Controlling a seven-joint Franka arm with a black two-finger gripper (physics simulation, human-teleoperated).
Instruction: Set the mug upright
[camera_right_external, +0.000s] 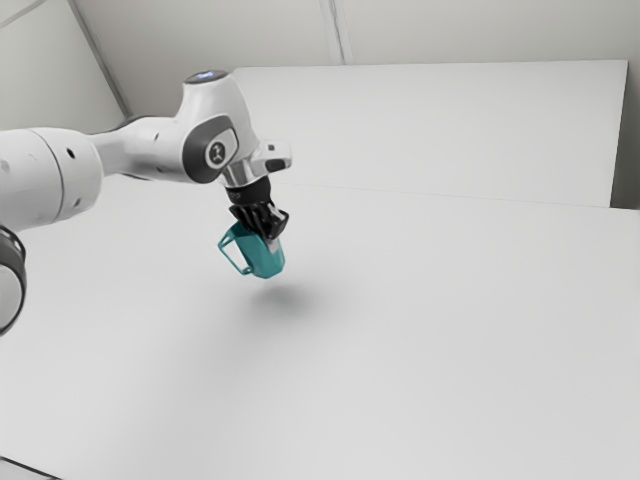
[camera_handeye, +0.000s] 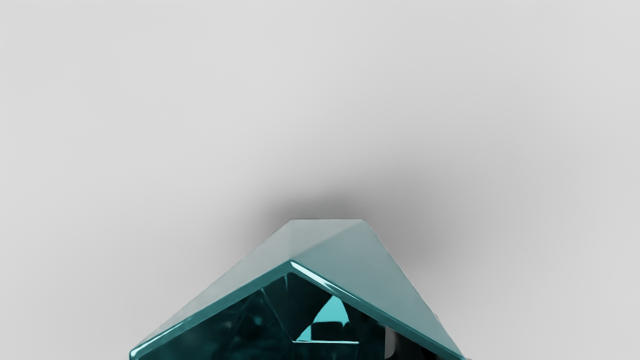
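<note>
A smooth, pale table (camera_right_external: 450, 330) carries a soft grey shadow (camera_right_external: 288, 300).

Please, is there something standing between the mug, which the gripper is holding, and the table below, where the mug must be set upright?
Nothing visible stands in the way. The gripper holds the teal mug tilted above the table, and a soft shadow falls on the surface beneath it.

Lab, perhaps: robot arm (camera_right_external: 150, 148), pale walls (camera_right_external: 270, 35)
</note>
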